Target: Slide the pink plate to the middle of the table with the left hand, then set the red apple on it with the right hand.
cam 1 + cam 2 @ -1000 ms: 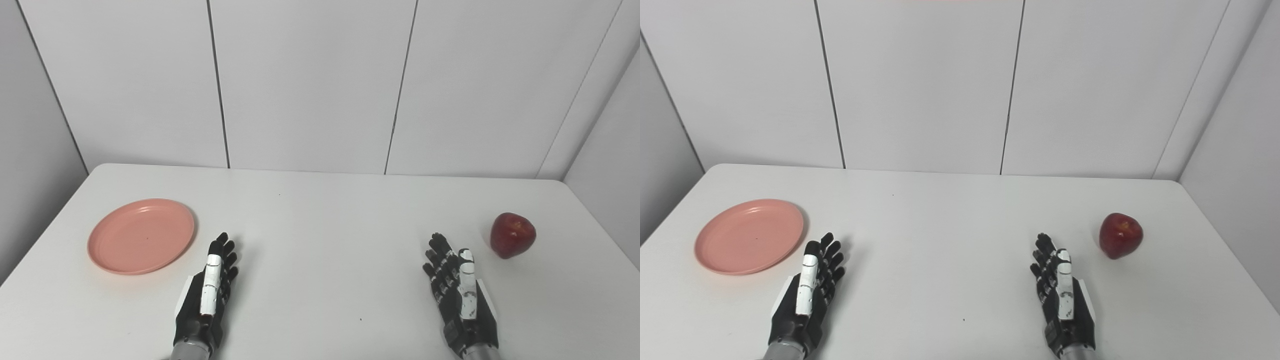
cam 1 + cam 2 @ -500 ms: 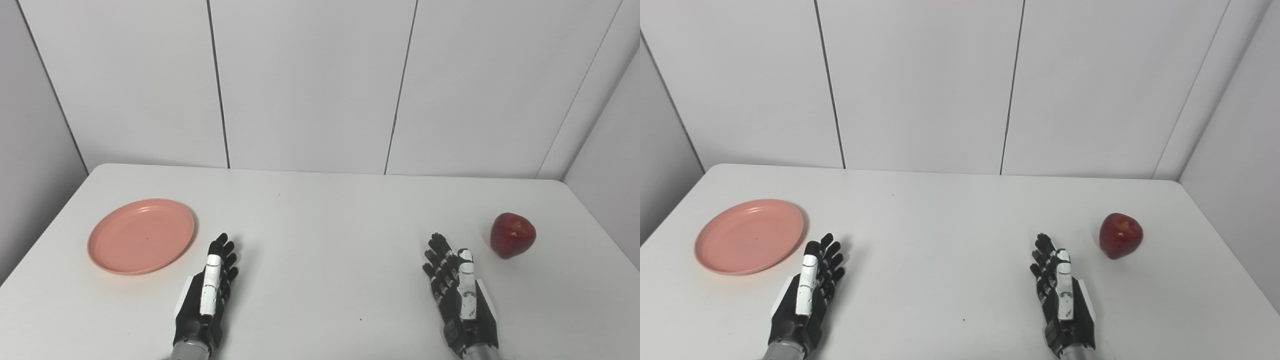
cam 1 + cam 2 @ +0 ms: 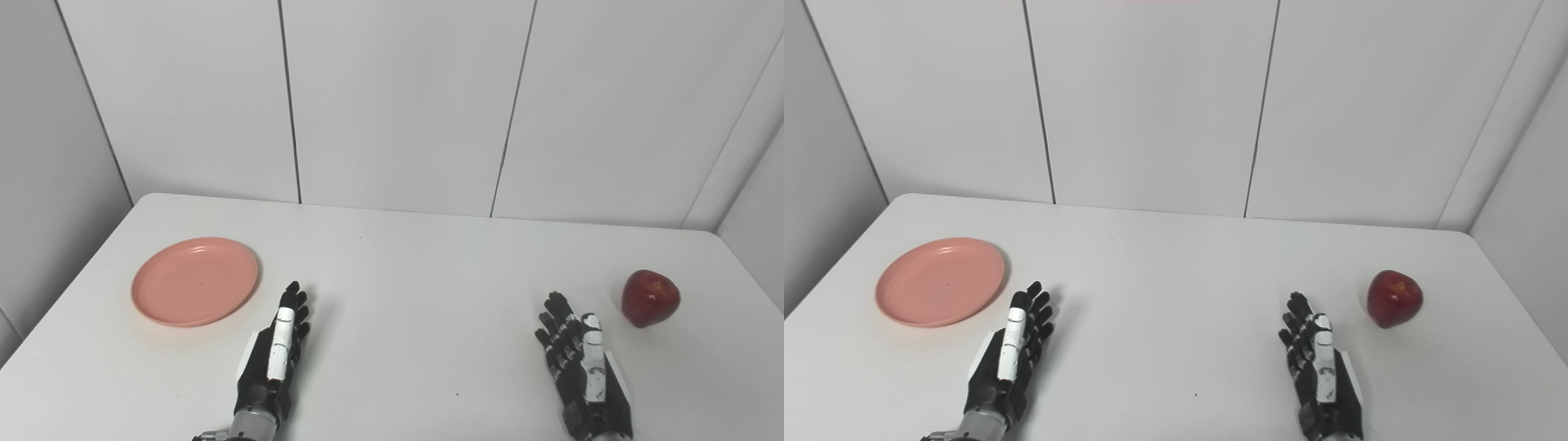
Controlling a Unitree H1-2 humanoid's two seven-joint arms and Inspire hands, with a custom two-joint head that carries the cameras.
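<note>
While two hands [image 3: 274,358] [image 3: 585,370] wait, one plate [image 3: 195,281], one apple [image 3: 650,298].

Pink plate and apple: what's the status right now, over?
Left hand open, right hand open, both holding nothing. Pink plate at table's left, untouched. Red apple at far right, untouched. Nothing between them, over.

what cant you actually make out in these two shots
- Underside of the pink plate: hidden by the plate itself, both views.
- Far side and base of the red apple: turned away from both cameras.
- Palms of the left hand and right hand: hidden by the fingers and thumb, both views.
- Both arms: cut off by the bottom edge.
</note>
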